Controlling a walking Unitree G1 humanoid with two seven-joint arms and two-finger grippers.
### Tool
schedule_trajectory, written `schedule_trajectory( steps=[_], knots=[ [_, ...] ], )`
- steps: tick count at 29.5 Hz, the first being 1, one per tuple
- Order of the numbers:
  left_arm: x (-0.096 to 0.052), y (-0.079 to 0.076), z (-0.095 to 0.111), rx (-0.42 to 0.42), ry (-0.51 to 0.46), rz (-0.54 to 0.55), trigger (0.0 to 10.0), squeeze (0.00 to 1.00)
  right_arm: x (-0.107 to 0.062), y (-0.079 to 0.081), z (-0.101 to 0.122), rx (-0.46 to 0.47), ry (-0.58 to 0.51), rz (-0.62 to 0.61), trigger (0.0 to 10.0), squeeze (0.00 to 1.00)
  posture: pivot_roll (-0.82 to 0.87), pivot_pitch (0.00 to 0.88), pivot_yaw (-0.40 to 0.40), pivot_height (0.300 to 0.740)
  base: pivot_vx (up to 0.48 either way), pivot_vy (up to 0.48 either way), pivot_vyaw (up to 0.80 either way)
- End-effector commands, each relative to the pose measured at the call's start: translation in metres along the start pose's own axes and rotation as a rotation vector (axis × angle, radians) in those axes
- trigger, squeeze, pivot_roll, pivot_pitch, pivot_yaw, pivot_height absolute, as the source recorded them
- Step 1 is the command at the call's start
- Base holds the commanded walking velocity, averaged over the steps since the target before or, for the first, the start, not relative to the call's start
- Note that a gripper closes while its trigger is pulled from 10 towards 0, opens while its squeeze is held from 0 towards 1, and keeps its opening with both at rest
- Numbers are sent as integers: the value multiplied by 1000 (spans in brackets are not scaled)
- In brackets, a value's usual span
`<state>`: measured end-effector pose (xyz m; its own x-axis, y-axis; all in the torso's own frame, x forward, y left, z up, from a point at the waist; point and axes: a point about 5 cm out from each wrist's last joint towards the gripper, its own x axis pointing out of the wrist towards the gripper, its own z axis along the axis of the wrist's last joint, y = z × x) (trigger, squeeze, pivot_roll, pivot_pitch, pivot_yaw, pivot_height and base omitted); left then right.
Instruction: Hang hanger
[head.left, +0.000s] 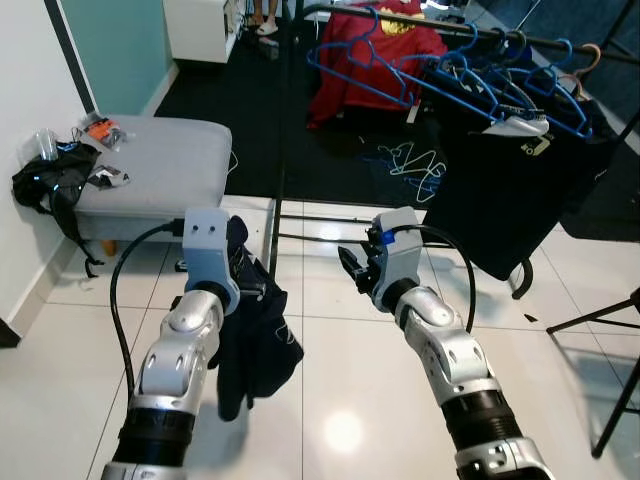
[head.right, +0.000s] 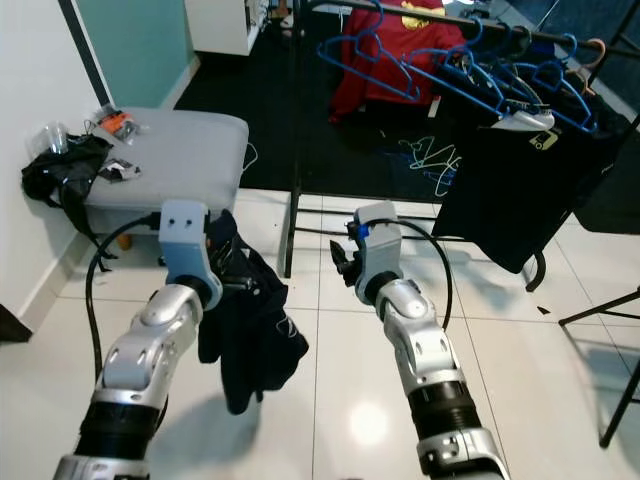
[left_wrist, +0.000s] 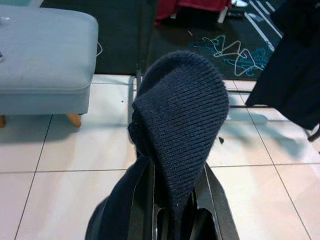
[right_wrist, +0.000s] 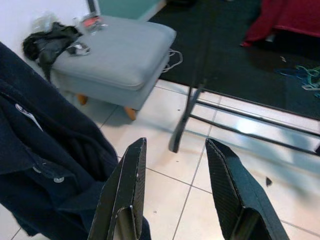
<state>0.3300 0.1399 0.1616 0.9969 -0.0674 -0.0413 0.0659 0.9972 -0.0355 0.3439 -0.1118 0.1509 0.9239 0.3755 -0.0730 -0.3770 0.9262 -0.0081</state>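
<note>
While blue plastic hangers (head.left: 455, 75) line the black clothes rail (head.left: 470, 35) at one o'clock, left gripper (left_wrist: 172, 220) clamped on a dark navy knit garment (head.left: 250, 340), right gripper (right_wrist: 175, 200) parted and empty, rail's upright post (head.left: 278, 150) between, grey padded ottoman (head.left: 160, 165) at ten o'clock.

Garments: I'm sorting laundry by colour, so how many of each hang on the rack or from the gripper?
Navy garment, left gripper: 1
Red garment, rack: 0
Black garment, rack: 1
Total: 2
</note>
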Motion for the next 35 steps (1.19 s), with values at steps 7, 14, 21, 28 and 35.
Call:
schedule_trajectory(
  steps=[7, 14, 21, 28, 35],
  knots=[
    [3, -8, 8, -10, -23, -35, 10000, 0, -5, -10, -4, 18, 11, -46, 10000, 0, -22, 138, -64, 740, 286, 0, -712],
    [4, -4, 7, -6, -18, -33, 10000, 0, -5, -10, -4, 27, 11, -46, 10000, 0, -22, 124, -56, 740, 287, 0, -671],
    [5, -1, 6, -7, -15, -15, 10000, 0, -6, -9, -2, 30, 3, -34, 10000, 0, -27, 120, -59, 740, 287, 0, 0],
    [7, 1, 7, -6, -19, 12, 10000, 0, -4, -7, 0, -34, 18, 6, 10000, 0, -29, 116, -66, 740, 287, 0, 289],
    [6, 3, 9, -9, -26, 18, 10000, 0, -4, -5, 0, -45, 23, 24, 10000, 0, -30, 110, -70, 740, 286, 0, 800]
  ],
)
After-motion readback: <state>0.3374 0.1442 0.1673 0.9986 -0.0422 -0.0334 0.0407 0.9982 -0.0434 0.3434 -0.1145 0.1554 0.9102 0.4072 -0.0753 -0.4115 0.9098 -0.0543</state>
